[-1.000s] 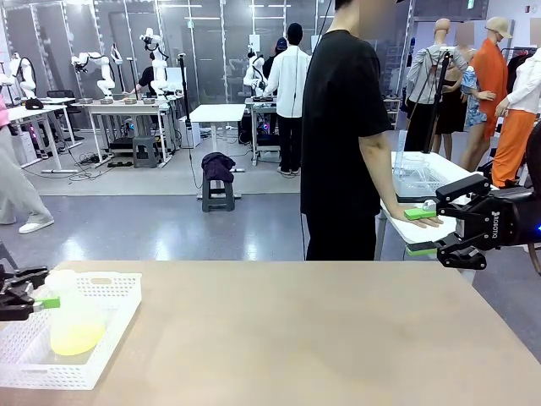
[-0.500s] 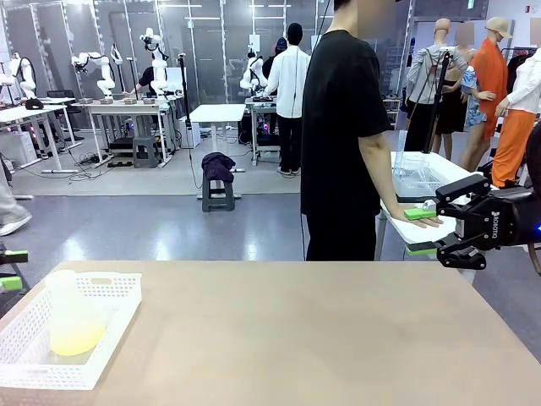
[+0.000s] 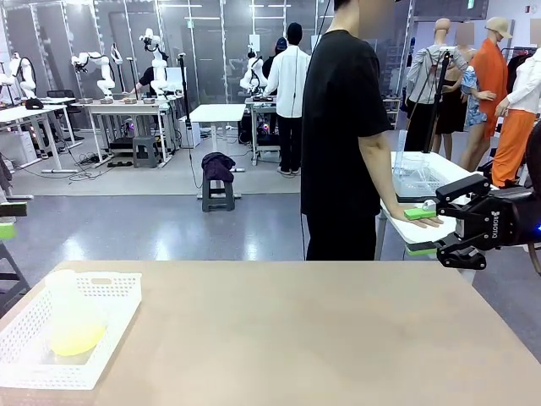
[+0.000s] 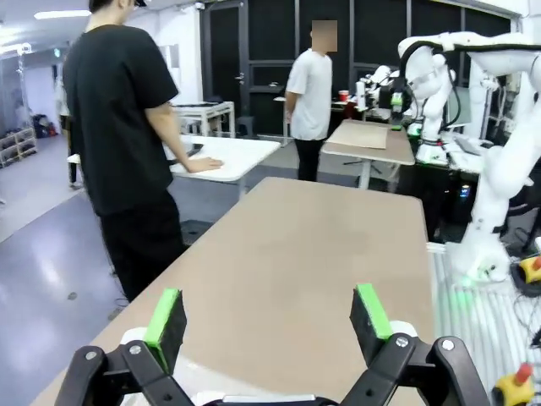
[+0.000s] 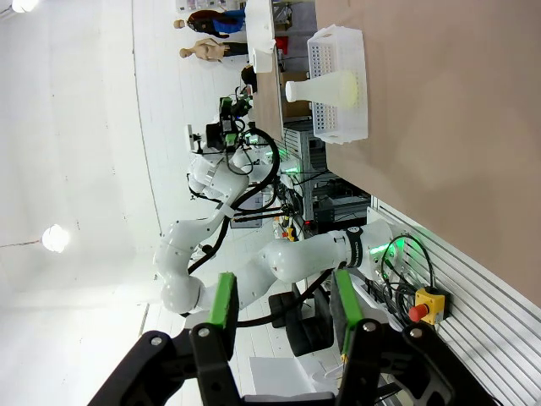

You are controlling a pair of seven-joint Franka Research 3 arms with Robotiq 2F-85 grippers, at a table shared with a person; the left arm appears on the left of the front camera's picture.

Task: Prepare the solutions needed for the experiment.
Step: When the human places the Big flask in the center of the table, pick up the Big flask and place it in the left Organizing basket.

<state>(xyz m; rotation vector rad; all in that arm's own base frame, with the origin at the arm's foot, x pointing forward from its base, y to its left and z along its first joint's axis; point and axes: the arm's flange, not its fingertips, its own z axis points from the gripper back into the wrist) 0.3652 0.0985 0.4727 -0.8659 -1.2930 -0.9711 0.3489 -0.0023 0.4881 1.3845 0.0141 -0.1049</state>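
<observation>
The flask [image 3: 72, 317] stands upright in the white basket [image 3: 110, 326] at the table's [image 3: 296, 338] near left corner, and the solution [image 3: 74, 336] sits as a small pale yellow-green pool in its wide base. Nothing touches the flask. The left hand [image 4: 269, 317] is well clear of the basket, up and off to the left of it, with only a green pad [image 3: 5, 229] peeking in at the front view's edge. Its wrist view gives the full story: jaws spread wide, nothing between them, looking down the length of the bare table. Over on the far side from the basket, the right hand [image 3: 420, 232] hangs just off the table's far right corner, jaws parted and empty. From its wrist view the flask [image 5: 325, 88] and basket [image 5: 338, 85] show far off. Beyond the table, a person [image 3: 342, 144] in black stands with a hand [image 3: 420, 220] resting on a white side table [image 3: 423, 182].
</observation>
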